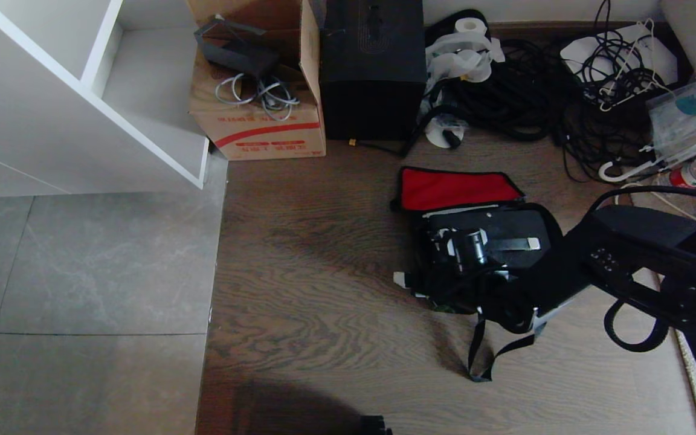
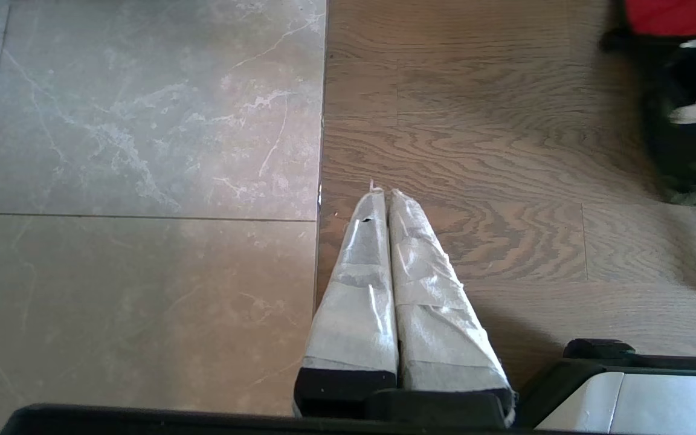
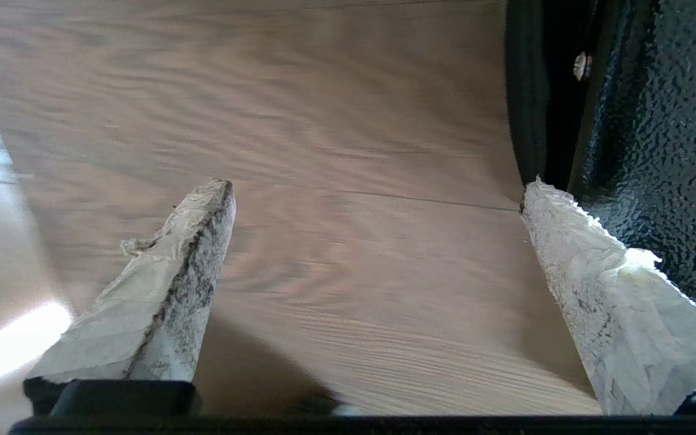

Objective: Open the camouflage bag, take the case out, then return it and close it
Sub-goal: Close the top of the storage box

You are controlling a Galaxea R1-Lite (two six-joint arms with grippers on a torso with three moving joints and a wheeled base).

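The camouflage bag lies open on the wood floor, its red-lined lid flipped back toward the wall. The black case sits inside it, a silver handle end showing. My right arm reaches in from the right, across the bag. The right gripper is open at the bag's left side with only bare floor between its taped fingers. One finger lies against the pebbled black case. My left gripper is parked and shut, holding nothing, over the seam between tile and wood, with the bag off to one side.
A red-striped cardboard box and a tall black box stand against the wall behind the bag. Tangled black cables and plastic items fill the back right. A white shelf unit and grey tiles lie to the left.
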